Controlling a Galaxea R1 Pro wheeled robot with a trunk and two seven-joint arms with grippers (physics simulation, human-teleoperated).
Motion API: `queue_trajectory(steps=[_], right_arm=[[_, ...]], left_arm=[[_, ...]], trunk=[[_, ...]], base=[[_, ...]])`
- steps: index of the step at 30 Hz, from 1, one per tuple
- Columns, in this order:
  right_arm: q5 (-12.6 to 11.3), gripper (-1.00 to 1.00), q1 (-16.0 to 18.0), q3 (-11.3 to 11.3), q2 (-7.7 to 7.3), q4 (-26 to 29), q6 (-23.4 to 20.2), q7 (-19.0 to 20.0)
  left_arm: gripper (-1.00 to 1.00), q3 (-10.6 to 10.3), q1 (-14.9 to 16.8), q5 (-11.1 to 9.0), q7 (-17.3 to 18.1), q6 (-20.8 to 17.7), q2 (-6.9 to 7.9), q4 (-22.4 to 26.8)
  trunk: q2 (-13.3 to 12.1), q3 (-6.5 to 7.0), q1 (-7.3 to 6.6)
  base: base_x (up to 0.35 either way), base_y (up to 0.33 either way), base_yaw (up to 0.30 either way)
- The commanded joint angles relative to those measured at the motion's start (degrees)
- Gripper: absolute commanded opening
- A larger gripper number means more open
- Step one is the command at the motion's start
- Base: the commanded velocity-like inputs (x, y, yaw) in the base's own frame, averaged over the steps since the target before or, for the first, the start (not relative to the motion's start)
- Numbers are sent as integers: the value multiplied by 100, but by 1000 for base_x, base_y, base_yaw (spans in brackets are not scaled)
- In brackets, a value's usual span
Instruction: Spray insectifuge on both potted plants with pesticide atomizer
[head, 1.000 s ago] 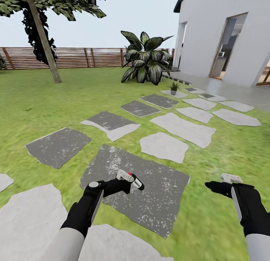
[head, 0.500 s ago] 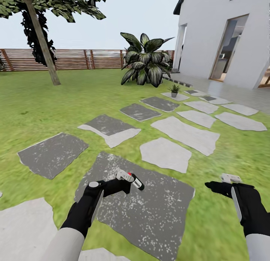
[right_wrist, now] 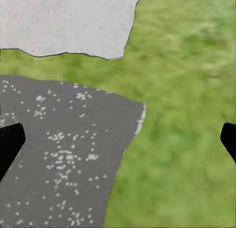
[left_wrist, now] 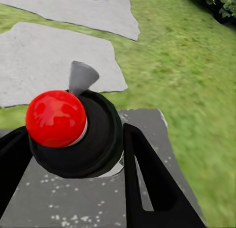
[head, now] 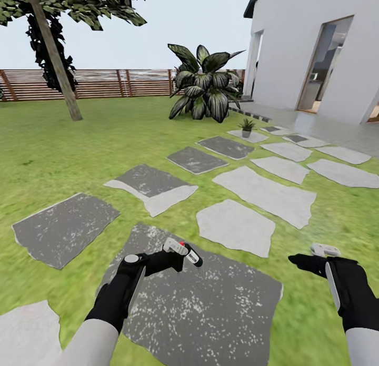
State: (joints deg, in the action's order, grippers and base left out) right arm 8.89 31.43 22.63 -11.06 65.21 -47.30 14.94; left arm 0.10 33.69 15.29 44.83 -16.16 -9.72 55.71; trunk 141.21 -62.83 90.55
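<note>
Left gripper (head: 181, 254) is clasping the pesticide atomizer (head: 190, 256) above stepping stones (head: 252, 190); right gripper (head: 308, 262) is hanging released.

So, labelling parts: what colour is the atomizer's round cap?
Red, on the atomizer; clearest in the left wrist view.

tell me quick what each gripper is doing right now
Left gripper: shut on the spray bottle, its red-tipped head sticking out ahead of the jaws.
Right gripper: open, holding nothing, over grass and a stepping stone.
</note>
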Motion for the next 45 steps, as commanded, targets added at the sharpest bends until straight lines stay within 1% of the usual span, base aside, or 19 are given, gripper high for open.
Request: queue_trajectory(steps=[1, 8, 10, 11, 14, 17, 21, 28, 32, 37, 38, 39, 40, 42, 45], right_arm=[[60, 100, 4, 7, 4, 8, -19, 53], [60, 100, 3, 0, 8, 9, -19, 53], [99, 100, 69, 65, -58, 30, 4, -12], [102, 100, 101, 97, -63, 33, 4, -44], [109, 100, 171, 194, -63, 51, -2, -141], [117, 100, 171, 290, -63, 67, -9, -237], [126, 100, 171, 408, -63, 70, -12, -250], [141, 100, 171, 401, -56, 71, -17, -247], [122, 100, 171, 407, -60, 74, -42, -246], [106, 100, 171, 409, -51, 81, -56, -246], [105, 100, 171, 409, -48, 89, -58, -246], [105, 100, 171, 409, -49, 95, -58, -246], [105, 100, 171, 409, -51, 100, -59, -246], [104, 100, 171, 409, -53, 104, -58, -247], [104, 100, 171, 409, -54, 105, -52, -251]], left_arm=[[-100, 9, 3, 13, 26, -45, -3, 10], [-100, 8, 5, 12, 28, -45, -3, 10], [-100, 73, -61, -19, -40, -39, 63, -57], [-100, 105, -94, -19, -43, -37, 97, -91], [-100, 200, -192, -12, -31, -35, 113, -158], [-100, 187, -289, 4, -21, -36, 162, -183], [-100, 198, -420, 16, -19, -43, 179, -151], [-100, 204, -647, 17, -32, -251, 181, 70], [-100, 209, -776, 17, -105, -379, 181, 196], [-100, 203, -612, -2, -267, -535, 170, 357], [-100, 196, -541, -11, -1737, -835, 165, 993], [-100, 185, -531, -18, -2190, -837, 151, 982], [-100, 180, -527, -27, -2534, -841, 137, 981], [-100, 177, -524, -37, -2772, -848, 127, 980], [-100, 168, -522, -63, -2898, -852, 127, 977]], trunk=[[2, -6, 2], [2, -5, 2], [2, 1, 2], [2, 6, 2], [2, 16, 2], [2, 18, 2], [2, 19, 2], [2, 19, 2], [2, 19, 2], [2, 19, 2], [2, 19, 2], [2, 19, 2], [2, 19, 2], [2, 19, 2], [2, 19, 2]], base=[[339, 0, 0], [339, 0, 0], [0, 0, -83], [0, 0, -102], [0, 0, -85], [0, 0, -22], [133, -14, -4], [301, -123, 0], [313, -196, 0], [311, -209, 0], [310, -210, 0], [310, -210, 0], [310, -210, 0], [310, -210, 0], [310, -208, 0]])
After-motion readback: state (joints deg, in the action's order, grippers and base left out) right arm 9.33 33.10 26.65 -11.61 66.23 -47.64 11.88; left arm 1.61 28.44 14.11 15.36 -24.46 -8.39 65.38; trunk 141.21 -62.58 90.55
